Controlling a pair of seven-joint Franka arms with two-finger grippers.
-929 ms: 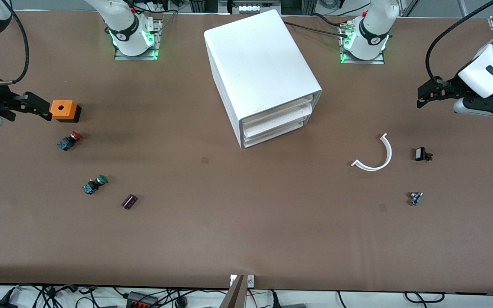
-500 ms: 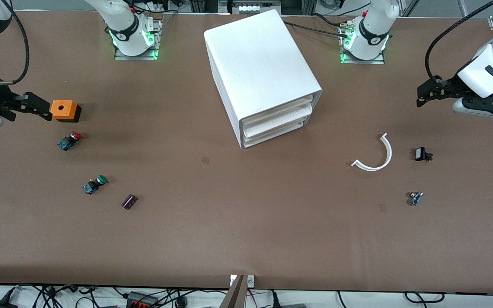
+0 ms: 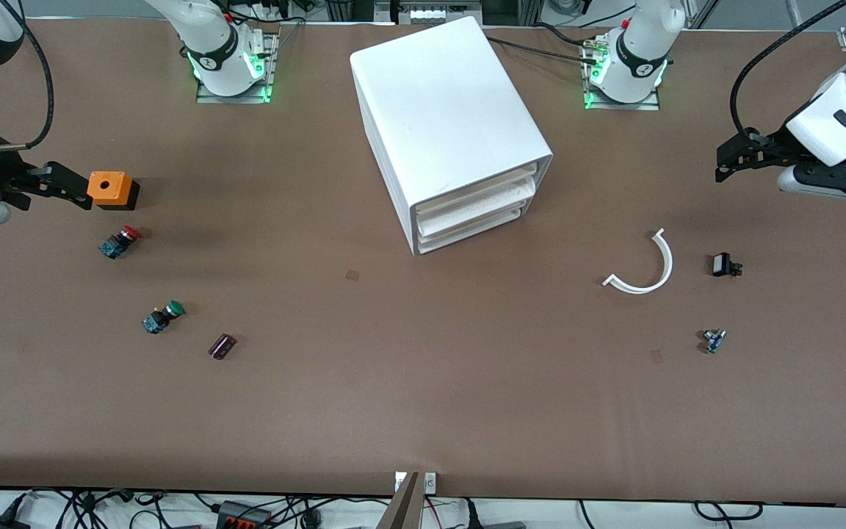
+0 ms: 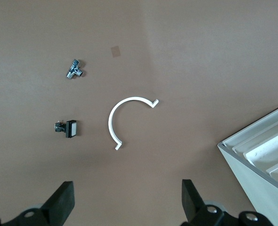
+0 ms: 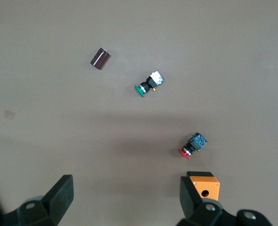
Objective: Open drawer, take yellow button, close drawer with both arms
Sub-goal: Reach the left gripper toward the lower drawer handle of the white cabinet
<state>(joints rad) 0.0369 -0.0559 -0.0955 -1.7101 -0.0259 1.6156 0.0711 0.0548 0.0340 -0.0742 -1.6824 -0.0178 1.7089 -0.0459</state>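
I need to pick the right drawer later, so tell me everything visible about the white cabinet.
The white cabinet is a boxy, smooth plastic-looking unit standing mid-table between the two arm bases, turned askew. Its open face shows three stacked shallow drawers, all shut; the top drawer sits highest. Nothing rests on it, and no pincer touches it.

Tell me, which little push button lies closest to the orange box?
The red-capped button, right beside the orange box; the green-capped button lies nearer the front camera.

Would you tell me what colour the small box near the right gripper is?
The box is orange with a dark hole on top, clearest in the front view.
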